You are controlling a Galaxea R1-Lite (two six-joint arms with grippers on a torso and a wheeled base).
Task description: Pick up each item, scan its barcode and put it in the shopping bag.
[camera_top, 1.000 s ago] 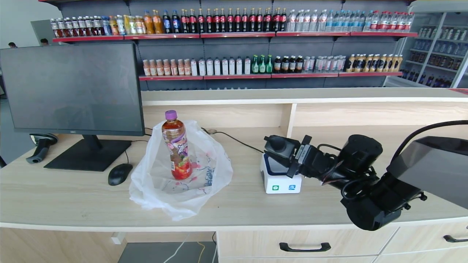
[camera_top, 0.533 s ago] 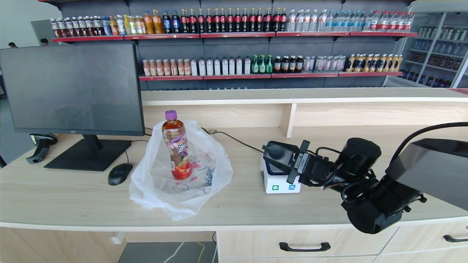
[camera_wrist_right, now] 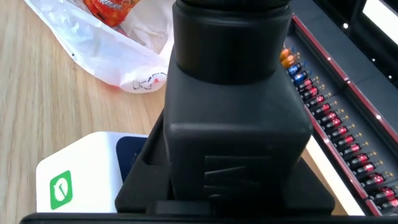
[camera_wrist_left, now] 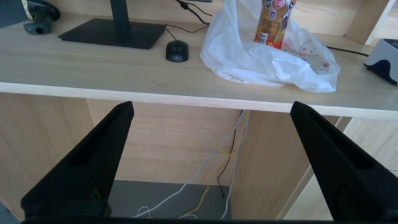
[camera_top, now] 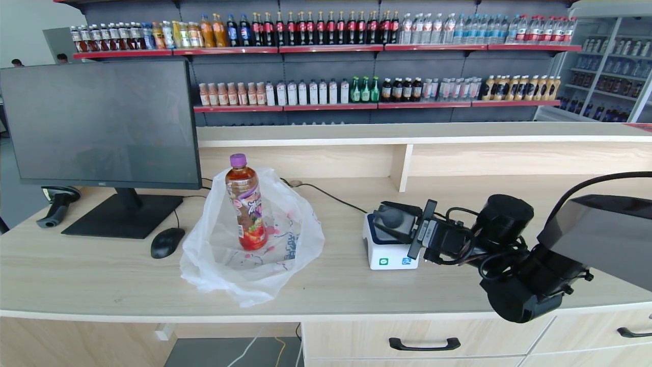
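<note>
**While the bottle stands bagged, the right gripper hangs at the scanner**

*Head view.* Left of centre, the bottle stands upright inside the shopping bag. The bag is a slack, crumpled film of translucent white plastic spread on the pale wood-grain counter. The bottle is a slim, clear cylinder of amber drink with a purple cap and a glossy label. Right of centre, the right gripper sits at the scanner, a white, round-cornered box with a dark blue top. Whether the two touch cannot be told.

*Left wrist view.* The left gripper hangs before the counter's front edge, higher than its top. Its black, wedge-shaped fingers are spread wide with nothing between them.

*Right wrist view.* The right gripper's matte black fingers appear partly closed on something, just over the scanner.

*Hazards, as judged.* The film gives no support, so a tug on it could topple the tall, narrow bottle. A sideways sweep of the right arm could shove the light scanner or snag its cable.
</note>
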